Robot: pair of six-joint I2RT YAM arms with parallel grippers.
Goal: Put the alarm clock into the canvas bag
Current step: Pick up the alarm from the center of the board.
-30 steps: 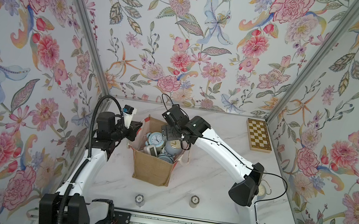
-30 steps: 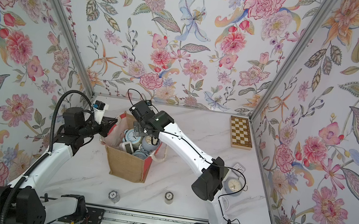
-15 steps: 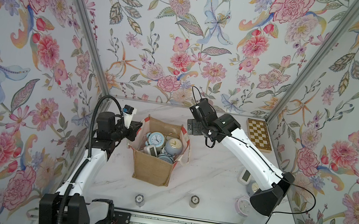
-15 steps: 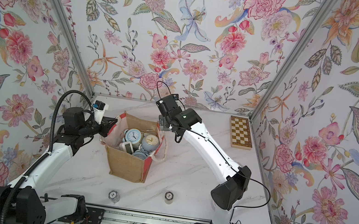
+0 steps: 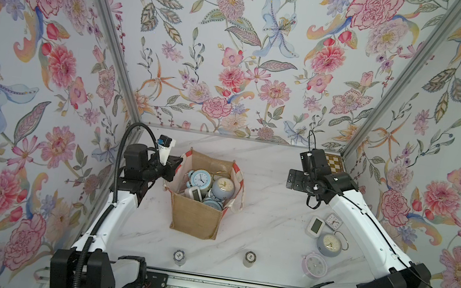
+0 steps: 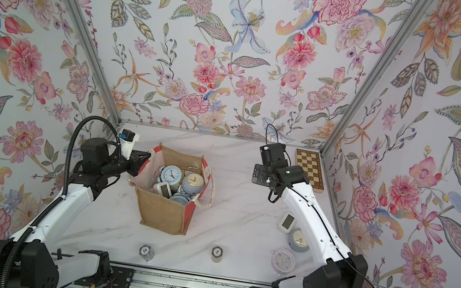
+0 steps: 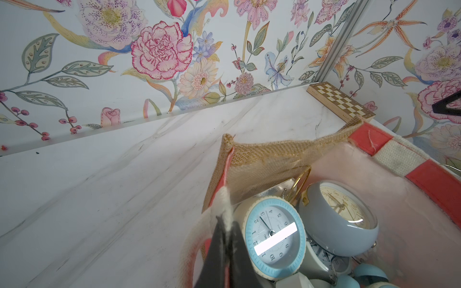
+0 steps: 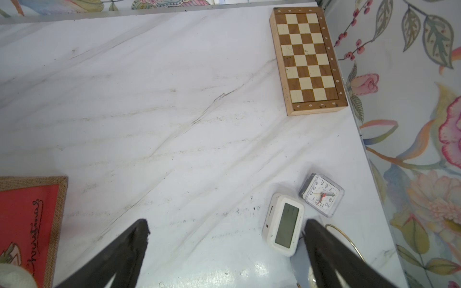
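Canvas bag (image 5: pixel 195 217) edge in left gripper (image 5: pixel 177 164)

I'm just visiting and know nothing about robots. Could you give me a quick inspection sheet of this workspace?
Surface: white marble table, faintly scuffed.
Job's things: canvas bag upright, holding several clocks; digital clock, square clock, grey clock and pink clock lie on the table by the right arm.
Clutter: chessboard box in the far corner; two chip stacks near the front edge.
Grippers: left gripper shut on the bag's edge; right gripper open, empty, above the table.
Cables: black hose loops over the left arm; thin cable hangs from the right arm.
Surroundings: floral walls, metal corner posts.
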